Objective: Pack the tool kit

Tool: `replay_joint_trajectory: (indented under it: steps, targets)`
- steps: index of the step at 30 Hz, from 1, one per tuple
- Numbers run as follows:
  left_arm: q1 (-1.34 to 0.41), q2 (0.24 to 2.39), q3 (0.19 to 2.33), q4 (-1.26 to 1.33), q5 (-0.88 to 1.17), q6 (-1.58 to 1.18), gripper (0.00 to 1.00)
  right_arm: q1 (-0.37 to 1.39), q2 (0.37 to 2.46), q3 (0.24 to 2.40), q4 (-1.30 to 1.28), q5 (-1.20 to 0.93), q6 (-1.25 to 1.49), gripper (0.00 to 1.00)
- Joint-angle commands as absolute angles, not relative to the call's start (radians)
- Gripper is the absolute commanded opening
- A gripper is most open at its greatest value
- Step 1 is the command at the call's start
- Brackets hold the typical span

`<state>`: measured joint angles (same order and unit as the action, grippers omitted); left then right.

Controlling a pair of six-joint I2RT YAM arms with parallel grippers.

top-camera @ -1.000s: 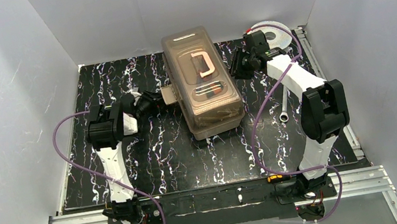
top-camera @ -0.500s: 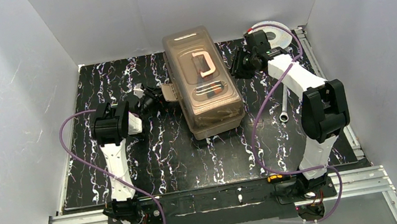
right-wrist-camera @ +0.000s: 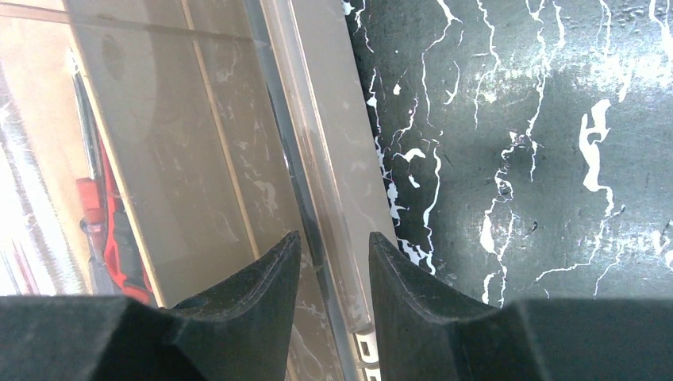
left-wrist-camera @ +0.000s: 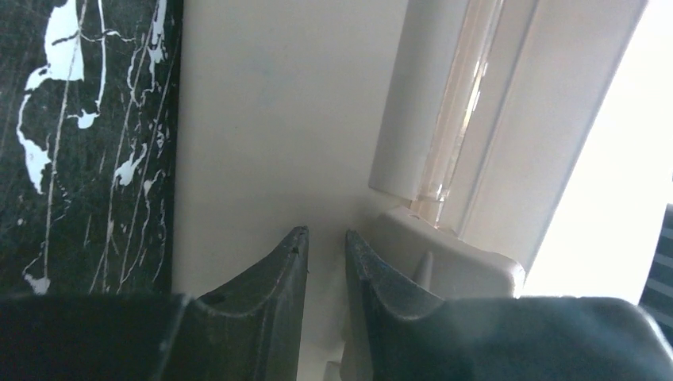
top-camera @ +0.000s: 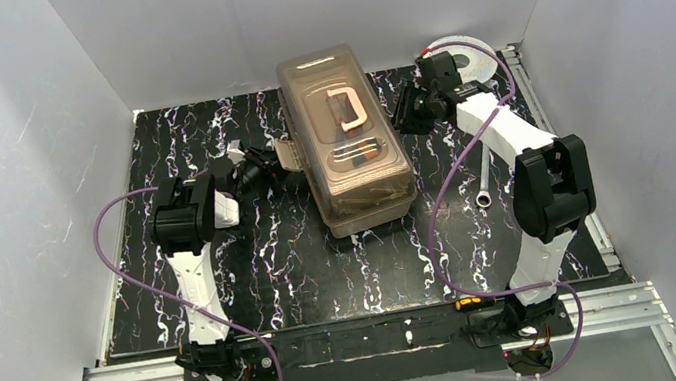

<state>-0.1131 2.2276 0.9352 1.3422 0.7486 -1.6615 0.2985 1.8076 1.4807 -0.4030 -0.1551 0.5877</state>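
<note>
The overhead camera is giving me what neither wrist camera does: the whole toolbox [top-camera: 348, 148] is lying with its lid down in the middle of the black marbled table [top-camera: 205, 140]. It is showing one cream handle [top-camera: 345, 110] on top, one round wire spool [top-camera: 471, 57] in the far right corner, and one silver tube [top-camera: 484, 174] lying apart on the right.

Only the left wrist camera is showing me the left gripper [left-wrist-camera: 325, 238] close up. Its jaws are standing a sliver apart with nothing between them, right at the beige flap [left-wrist-camera: 270, 119] on the box's left side.

The right wrist camera is showing the right gripper [right-wrist-camera: 333, 238] half spread, with the edge of the smoky lid [right-wrist-camera: 182, 143] running in line with the gap. It is not pinching that edge. Through the lid I am making out one red tool [right-wrist-camera: 107, 222].

I am counting two arms, one at either side of the box.
</note>
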Motion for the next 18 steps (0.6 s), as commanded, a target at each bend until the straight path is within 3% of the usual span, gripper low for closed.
replay_joint_trajectory:
  steps: [1, 9, 18]
  targets:
    - [-0.138, 2.032, 0.963, 1.081, 0.787, -1.446, 0.23, 0.311, 1.792, 1.481, -0.369, -0.226, 0.594, 0.45]
    - [-0.23, 1.876, 1.277, 0.081, 0.605, -0.795, 0.26, 0.312, 1.793, 1.486, -0.379, -0.215, 0.59, 0.45]
    - [-0.355, 2.001, 1.607, -0.441, 0.386, -0.506, 0.28, 0.312, 1.8, 1.489, -0.379, -0.225, 0.589, 0.45]
